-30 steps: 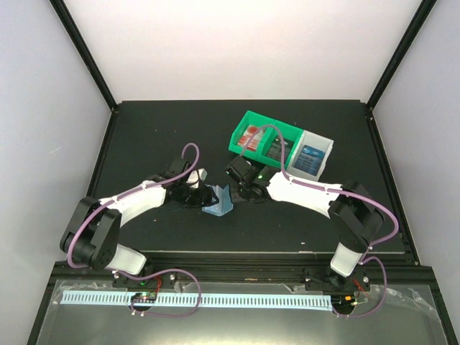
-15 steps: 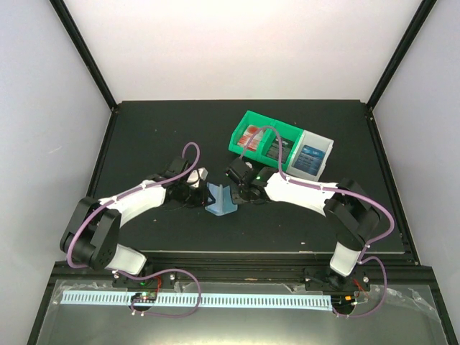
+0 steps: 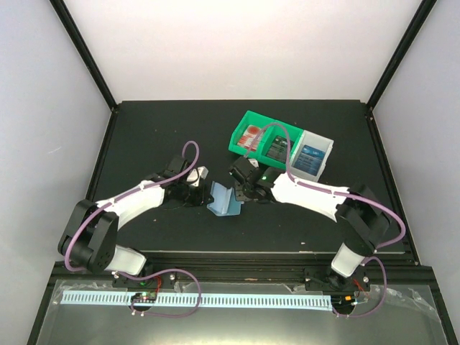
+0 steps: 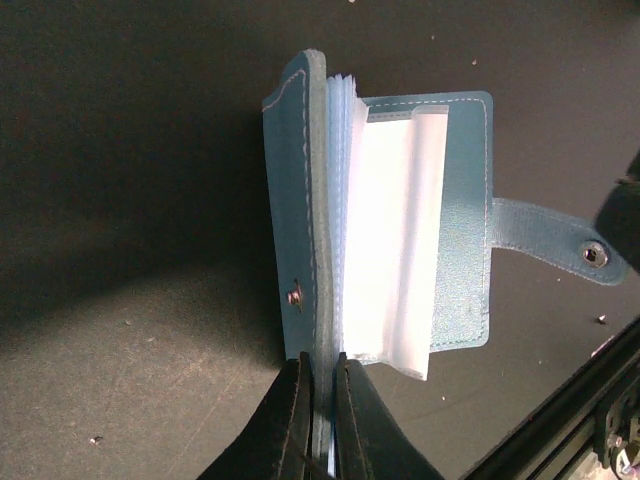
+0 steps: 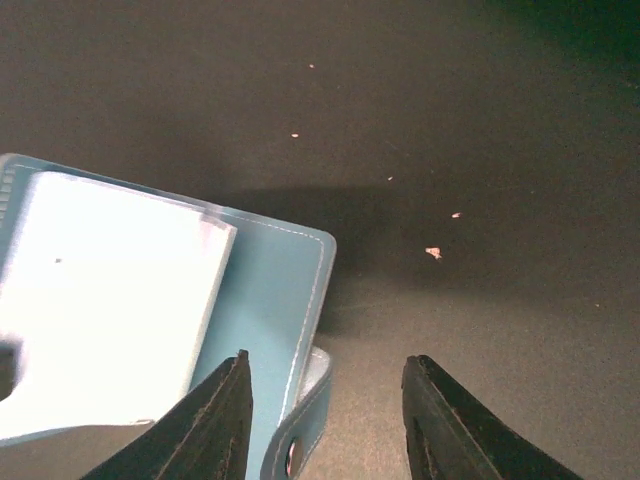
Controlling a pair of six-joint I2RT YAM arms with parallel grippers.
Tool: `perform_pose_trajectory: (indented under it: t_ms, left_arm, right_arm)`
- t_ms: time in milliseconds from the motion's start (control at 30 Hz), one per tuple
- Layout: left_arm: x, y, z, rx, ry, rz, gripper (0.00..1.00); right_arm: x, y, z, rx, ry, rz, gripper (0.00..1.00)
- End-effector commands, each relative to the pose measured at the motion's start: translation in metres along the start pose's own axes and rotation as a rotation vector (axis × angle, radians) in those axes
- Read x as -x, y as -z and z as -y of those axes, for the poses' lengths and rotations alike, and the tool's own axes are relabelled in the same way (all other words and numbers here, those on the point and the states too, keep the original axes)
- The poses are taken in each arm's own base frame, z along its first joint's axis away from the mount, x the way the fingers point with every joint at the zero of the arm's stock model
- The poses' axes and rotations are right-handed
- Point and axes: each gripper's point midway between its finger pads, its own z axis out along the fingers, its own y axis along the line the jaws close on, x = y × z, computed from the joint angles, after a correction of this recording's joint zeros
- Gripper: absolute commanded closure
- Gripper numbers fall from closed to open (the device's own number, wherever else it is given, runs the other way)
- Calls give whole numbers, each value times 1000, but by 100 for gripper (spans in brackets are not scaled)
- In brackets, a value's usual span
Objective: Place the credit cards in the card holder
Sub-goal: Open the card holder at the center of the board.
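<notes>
Currently L gripper pinches card holder edge; R gripper open over it.

Print on the credit cards is too small to read.

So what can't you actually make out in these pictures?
- Print on the credit cards in the green bin: top view, too small.
- Whether the card holder's pockets hold cards: left wrist view, white glare.
- Which layers the left hand pinches: left wrist view, hidden by the hand and the bottom edge.
- The card holder's far half: right wrist view, cut off by the left edge.
</notes>
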Motion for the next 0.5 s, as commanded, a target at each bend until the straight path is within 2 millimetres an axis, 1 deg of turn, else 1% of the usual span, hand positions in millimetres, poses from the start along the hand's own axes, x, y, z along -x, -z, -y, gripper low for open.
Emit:
perform_pose_trajectory:
  t_ms: [0, 67, 100, 167, 233, 300, 400, 467]
  left_arm:
    - [10, 4, 18, -61, -29, 12, 98]
    - [9, 3, 17, -60, -26, 8, 98]
    - [9, 2, 17, -61, -25, 5, 98]
    - [8, 0, 17, -65, -25, -4, 98]
    - [5, -1, 16, -68, -22, -15, 98]
    - [4, -2, 14, -66, -19, -19, 98]
    - [2, -4, 12, -62, -13, -18, 98]
    - [0, -5, 9, -53, -2, -19, 98]
  right_arm:
    - [12, 20, -10, 86, -12, 46, 57]
    - [9, 23, -23, 159, 4, 27, 58]
    - [8, 25, -32, 208, 13, 16, 62]
    - [4, 27, -53, 326, 28, -10, 73]
    - [2, 24, -68, 390, 20, -35, 83]
    - [0, 15, -73, 394, 18, -63, 89]
    - [-4, -3, -75, 373, 27, -87, 93]
    - [-11, -14, -78, 379, 43, -122, 93]
